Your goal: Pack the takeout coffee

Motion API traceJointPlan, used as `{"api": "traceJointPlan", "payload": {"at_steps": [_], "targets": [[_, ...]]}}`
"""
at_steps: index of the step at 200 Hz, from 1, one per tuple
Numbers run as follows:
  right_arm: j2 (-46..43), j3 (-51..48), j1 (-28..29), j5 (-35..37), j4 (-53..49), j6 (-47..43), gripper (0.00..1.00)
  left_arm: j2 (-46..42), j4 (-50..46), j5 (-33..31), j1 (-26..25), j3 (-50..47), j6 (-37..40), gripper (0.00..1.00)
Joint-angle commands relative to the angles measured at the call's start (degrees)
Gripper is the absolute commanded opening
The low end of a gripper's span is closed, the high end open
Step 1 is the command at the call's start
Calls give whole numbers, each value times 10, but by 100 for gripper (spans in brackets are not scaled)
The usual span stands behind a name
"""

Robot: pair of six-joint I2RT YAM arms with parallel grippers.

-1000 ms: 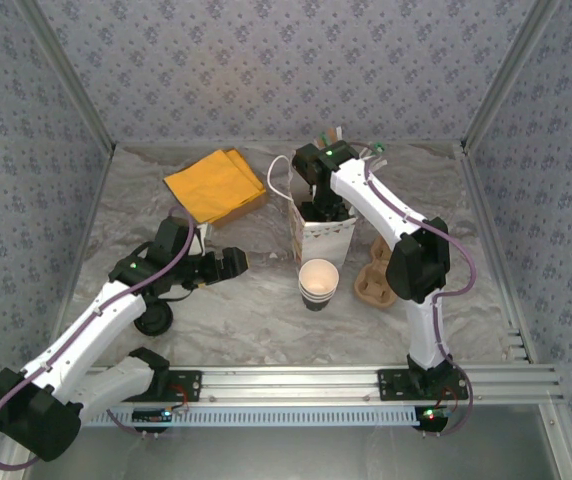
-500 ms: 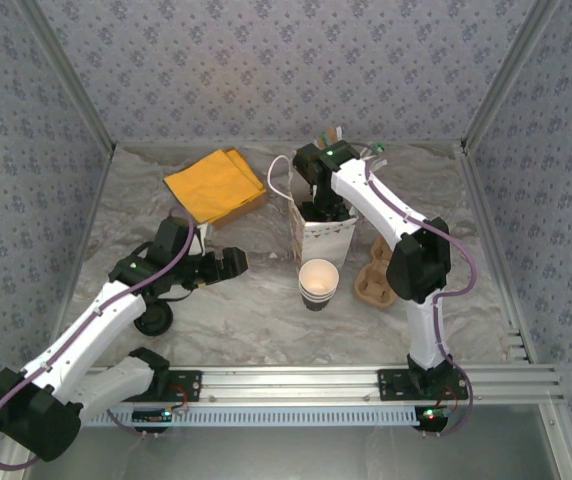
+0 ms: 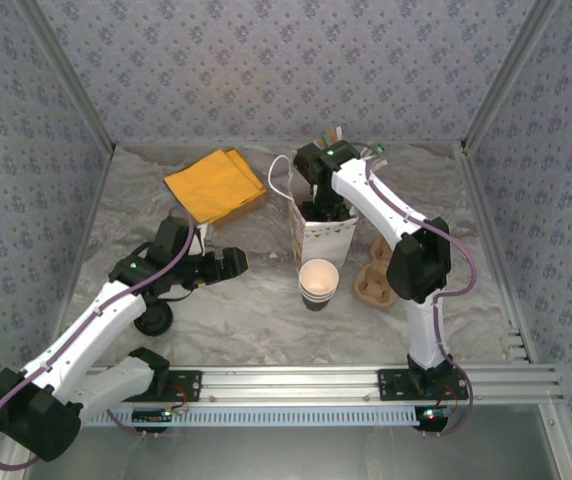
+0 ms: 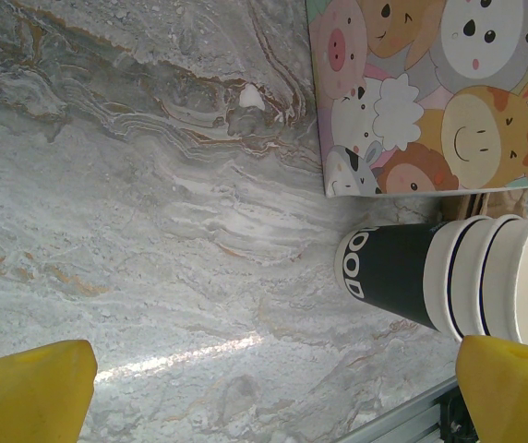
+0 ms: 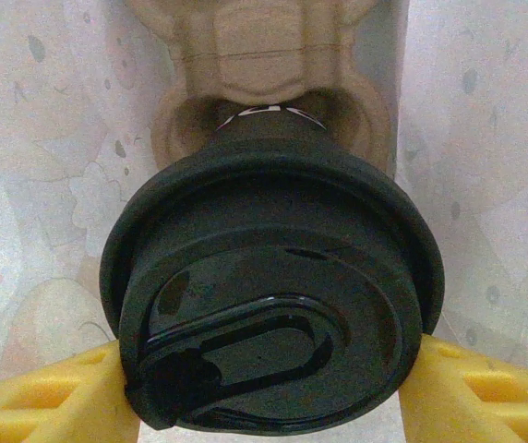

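Two arms work over the marbled bench [image 3: 256,315]. It carries one paper bag [image 3: 328,238], one stack of open paper cups, one cardboard carrier [image 3: 374,283], one small stack of yellow napkins [image 3: 216,185] and one dark round object [image 3: 153,321] too small to name. The stack of paper cups stands upright on the bench outside the bag, just at the bag's 6 o'clock. It has no lid, its cream inside is open to the top camera, and the left wrist view shows the rims of several nested cups above a dark base. The brown carrier lies at the stack's 3 o'clock with nothing in its wells. The napkins lie at the bag's 10 o'clock, well apart from it. The bag stands upright with cartoon animals printed on its side, and the right arm reaches down into its mouth. Inside it, the right wrist view shows one moulded pulp tray [image 5: 255,55] holding the takeout coffee [image 5: 269,305] with a black dome lid. The right gripper [image 5: 266,399] has its jaws pressed against both sides of that lid. The left gripper [image 3: 232,262] hangs at the cup stack's 9 o'clock with its jaws wide apart and nothing between them. The dark round object sits at its 7 o'clock beside the left arm.
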Motion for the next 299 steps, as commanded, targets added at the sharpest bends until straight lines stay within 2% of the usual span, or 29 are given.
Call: {"api": "traceJointPlan", "payload": {"at_steps": [1, 299], "targets": [[7, -14, -5, 3, -4, -7, 67, -4, -2, -2, -4, 13, 3, 100], [-2, -41, -5, 1, 11, -6, 67, -5, -3, -1, -5, 13, 2, 100]]}}
